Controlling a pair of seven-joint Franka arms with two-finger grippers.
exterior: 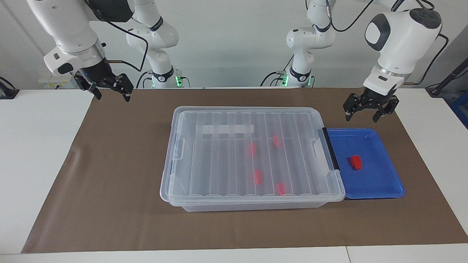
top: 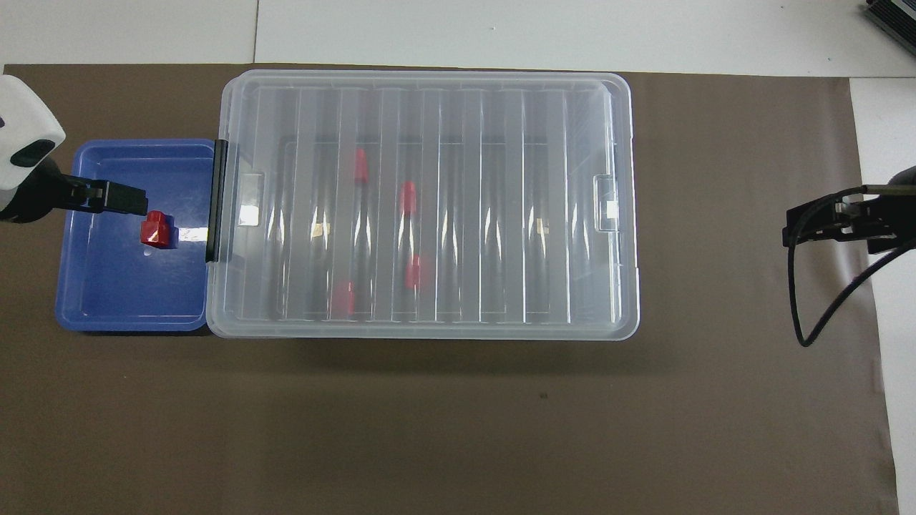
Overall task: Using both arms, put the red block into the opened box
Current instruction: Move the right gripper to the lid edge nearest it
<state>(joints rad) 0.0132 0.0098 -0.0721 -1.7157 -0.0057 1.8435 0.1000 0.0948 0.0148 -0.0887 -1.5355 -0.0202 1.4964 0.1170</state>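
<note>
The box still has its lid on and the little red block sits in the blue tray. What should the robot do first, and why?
Probably lift the lid off first. It covers the box, so the red block in the blue tray cannot go in. The right end effector and left end effector both hang open and empty, so the right one could come down to the lid's edge.

A plain white wall (exterior: 226, 44) rises along the robots' edge of a white table (exterior: 36, 153). A large brown rectangular mat (exterior: 120, 204) covers most of the tabletop, leaving white strips bare at both ends. Small green indicator lights (exterior: 178, 81) glow at the wall's foot. Lighting is even and bright.
</note>
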